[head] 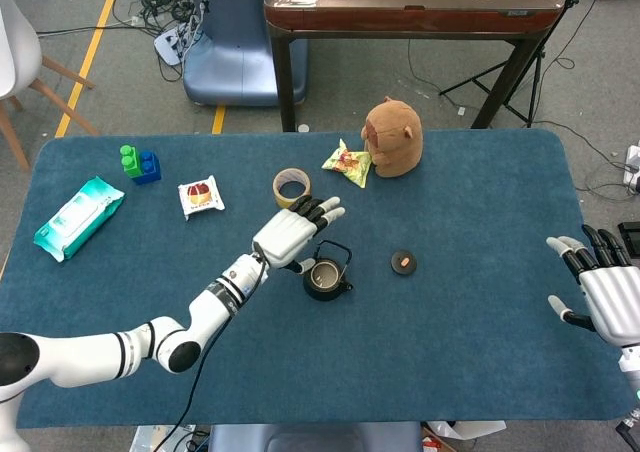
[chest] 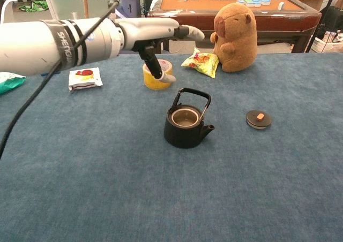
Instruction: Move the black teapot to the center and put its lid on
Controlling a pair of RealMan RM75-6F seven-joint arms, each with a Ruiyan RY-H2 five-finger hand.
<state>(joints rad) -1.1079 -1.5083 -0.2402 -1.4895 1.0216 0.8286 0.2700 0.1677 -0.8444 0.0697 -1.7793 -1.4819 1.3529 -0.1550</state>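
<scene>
The black teapot (head: 326,275) (chest: 185,123) stands upright near the middle of the blue table, handle raised, mouth uncovered. Its flat black lid (head: 403,263) (chest: 259,119) with an orange knob lies on the cloth to the right of the pot. My left hand (head: 293,234) (chest: 155,36) hovers up and left of the teapot, fingers spread, holding nothing. My right hand (head: 600,292) is at the table's right edge, fingers apart and empty; the chest view does not show it.
A roll of tape (head: 292,188) (chest: 157,75) sits just behind the left hand. A brown plush (head: 393,137) (chest: 235,36) and a yellow snack bag (head: 347,163) (chest: 200,62) lie farther back. A wrapped snack (head: 201,196), toy blocks (head: 139,163) and a wipes pack (head: 78,215) are at the left.
</scene>
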